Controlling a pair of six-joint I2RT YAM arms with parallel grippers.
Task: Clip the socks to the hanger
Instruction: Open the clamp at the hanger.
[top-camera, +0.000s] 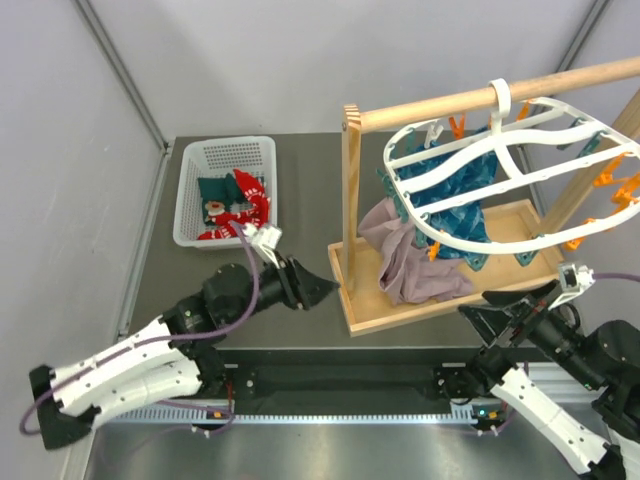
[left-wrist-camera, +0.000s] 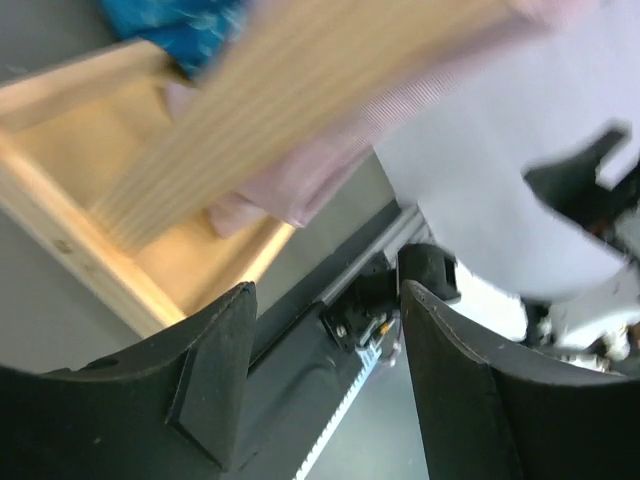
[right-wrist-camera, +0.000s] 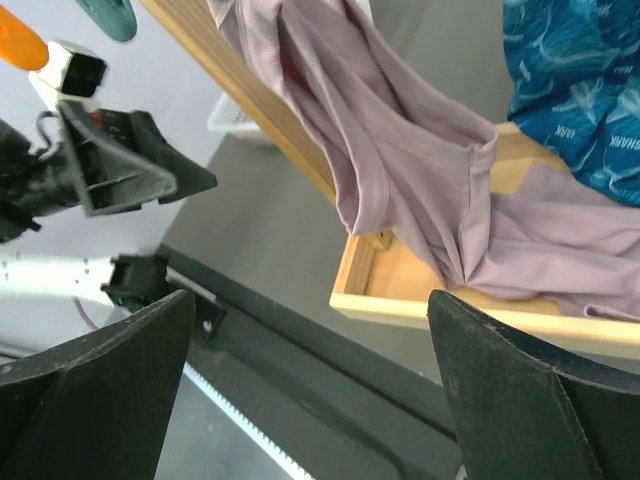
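Lying in a mixed heap of red and dark green, the socks (top-camera: 232, 205) occupy the white perforated basket (top-camera: 188, 200) at the far left of the table (top-camera: 305, 190). No sock appears on the hanger (top-camera: 500, 165). This white oval frame hangs tilted by its hook (top-camera: 499, 100) from the rod of the wooden stand (top-camera: 450, 108), which keeps its orange clips (top-camera: 612, 182) off the tray and reachable from below and from the side.

The left gripper (top-camera: 322, 290) is held well up between basket and stand. Its jaws are apart and hold nothing, and it points toward the stand rather than the socks. The right gripper (top-camera: 472, 316) hovers well above the tray's near edge. Its jaws are also spread wide and hold nothing.

Obstructions: a teal-blue cloth (top-camera: 470, 190) hangs through the middle of the frame, and a mauve-grey cloth (top-camera: 415, 262) droops beneath it into the tray. Both probably screen the inner clips, so the outer clips on the right look the most accessible. The stand's upright post (top-camera: 351, 200) stands between the basket and the frame.
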